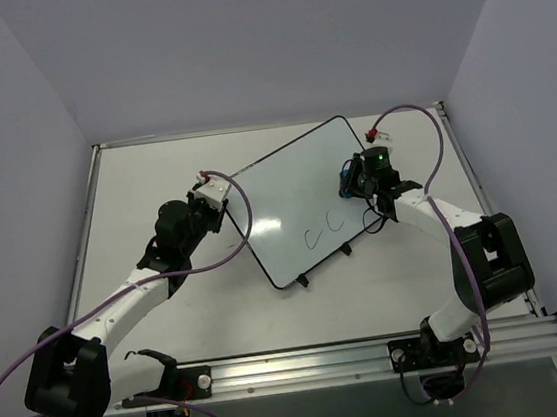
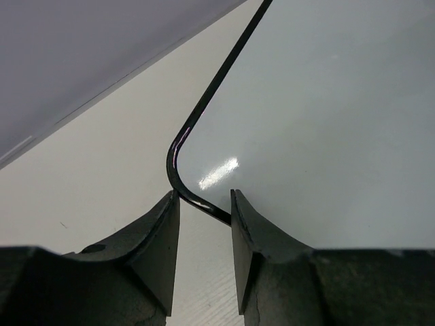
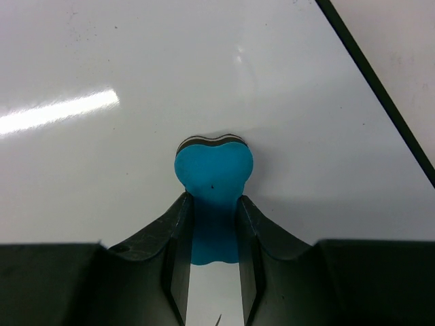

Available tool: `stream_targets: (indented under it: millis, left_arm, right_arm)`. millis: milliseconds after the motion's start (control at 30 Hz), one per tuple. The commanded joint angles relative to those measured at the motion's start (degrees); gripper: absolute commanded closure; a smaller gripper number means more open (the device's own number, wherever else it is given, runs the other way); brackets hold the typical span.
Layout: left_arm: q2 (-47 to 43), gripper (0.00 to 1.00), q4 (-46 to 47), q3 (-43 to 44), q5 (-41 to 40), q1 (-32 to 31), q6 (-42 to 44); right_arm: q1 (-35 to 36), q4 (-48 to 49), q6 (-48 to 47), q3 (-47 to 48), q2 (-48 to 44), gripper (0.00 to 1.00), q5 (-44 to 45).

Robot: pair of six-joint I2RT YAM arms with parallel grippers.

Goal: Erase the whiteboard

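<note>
The whiteboard (image 1: 296,186) lies tilted on the table, with two black "c" marks (image 1: 323,231) near its near edge. My right gripper (image 1: 358,177) is shut on the small blue eraser (image 3: 214,170), which rests on the board's surface (image 3: 136,68) near its right edge. My left gripper (image 1: 218,190) is at the board's left corner. In the left wrist view its jaws (image 2: 204,197) stand apart, with the black frame corner (image 2: 178,146) crossing between them and one finger (image 2: 248,224) over the board (image 2: 326,102).
The board's two black feet (image 1: 349,249) point toward the near edge. A small red clip (image 1: 374,135) sits on top of the right gripper. Purple cables loop over both arms. A metal rail (image 1: 376,358) runs along the table's front edge.
</note>
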Motion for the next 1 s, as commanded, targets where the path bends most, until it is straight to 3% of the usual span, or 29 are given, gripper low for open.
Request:
stream_targets:
  millis: [0, 133, 300, 367, 533, 967]
  left_arm:
    - [1.7, 0.98, -9.7, -2.1, 2.8, -1.4, 3.3]
    - [1.5, 0.98, -9.7, -2.1, 2.5, -1.4, 3.5]
    - [1.6, 0.98, -9.5, -2.0, 2.5, -1.4, 3.6]
    - [1.6, 0.98, -9.5, -2.1, 2.5, -1.4, 3.6]
    - [1.1, 0.98, -9.6, -2.0, 2.5, -1.4, 3.5]
    - [-5.0, 0.98, -8.7, -3.1, -3.2, -5.2, 3.2]
  right_arm:
    - [-1.0, -8.8, -2.6, 0.0, 1.4, 1.00, -8.2]
    - [0.8, -11.9, -2.5, 0.6, -0.5, 1.00, -9.8]
    - [14.0, -11.0, -0.9, -3.9, -7.9, 1.00, -1.6]
    - [18.8, -10.4, 1.3, -6.5, -9.9, 1.00, 6.1]
    - [32.1, -8.2, 5.8, -10.0, -9.8, 1.00, 15.0]
    - [35.0, -5.7, 7.5, -11.6, -8.4, 1.00, 19.6]
